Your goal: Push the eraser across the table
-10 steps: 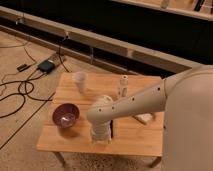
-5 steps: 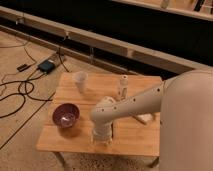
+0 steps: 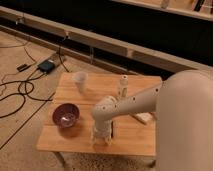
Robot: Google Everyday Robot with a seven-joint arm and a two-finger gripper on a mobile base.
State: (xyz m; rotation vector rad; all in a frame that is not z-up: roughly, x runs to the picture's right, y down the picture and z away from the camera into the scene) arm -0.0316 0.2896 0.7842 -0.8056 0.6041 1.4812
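The table [image 3: 75, 142] is small, with a light wooden plank top. My white arm reaches in from the right. Its gripper [image 3: 101, 137] points down near the table's front edge, with the fingers open and nothing between them. The eraser [image 3: 114, 131] shows only as a thin dark strip just right of the gripper. The wrist hides most of it. I cannot tell whether a finger touches it.
A purple bowl [image 3: 65, 116] sits left of the gripper. A white cup [image 3: 80, 80] and a small white bottle [image 3: 123, 85] stand toward the back. A pale cream block [image 3: 145, 118] lies under the arm at right. Cables and a dark box [image 3: 46, 66] lie on the floor at left.
The arm's upper part has shifted a little and fills more of the right side. The gripper stays at nearly the same spot, and the eraser has not visibly moved.
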